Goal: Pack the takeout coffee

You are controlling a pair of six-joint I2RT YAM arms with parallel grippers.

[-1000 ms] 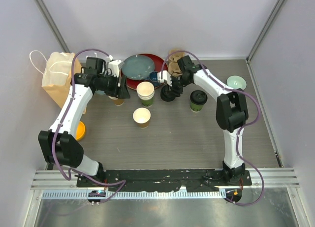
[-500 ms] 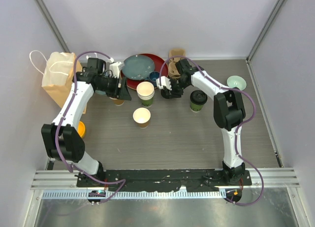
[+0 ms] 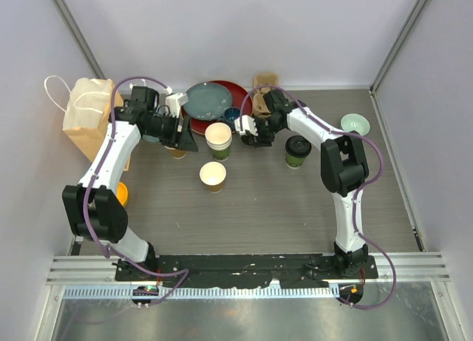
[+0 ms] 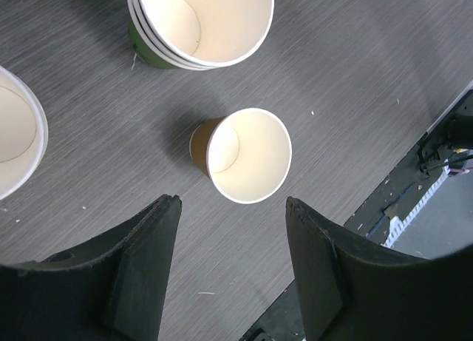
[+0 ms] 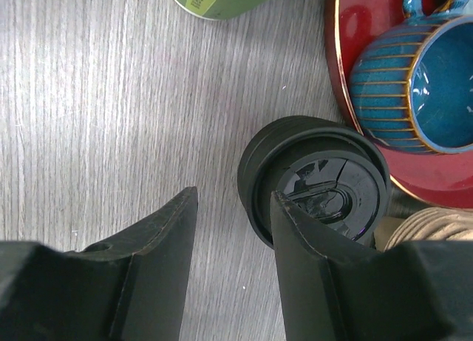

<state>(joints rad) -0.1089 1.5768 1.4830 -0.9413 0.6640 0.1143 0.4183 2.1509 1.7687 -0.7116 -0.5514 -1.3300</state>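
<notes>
The brown-sided cup (image 3: pixel 213 176) stands open and lidless at mid-table; it also shows in the left wrist view (image 4: pixel 244 154). The green-sided cup (image 3: pixel 298 152) stands to the right with a black lid on it. My left gripper (image 3: pixel 182 139) (image 4: pixel 233 202) is open and empty, hovering up and left of the brown cup. My right gripper (image 3: pixel 255 139) (image 5: pixel 233 195) is open and low over a short stack of black lids (image 5: pixel 318 182). One finger overlaps the stack's left edge and the other is over bare table. Whether it touches the stack I cannot tell.
A stack of green cups (image 3: pixel 219 140) (image 4: pixel 199 23) stands between the grippers. A brown stack (image 3: pixel 176 152) sits under my left gripper. Red and grey plates (image 3: pixel 211 103) with a blue mug (image 5: pixel 414 82) are behind. Paper bag (image 3: pixel 87 115) far left, pale bowl (image 3: pixel 355 123) right.
My right gripper has shifted slightly left and down over the black lids. My left arm has barely moved. The cups stand where they were.
</notes>
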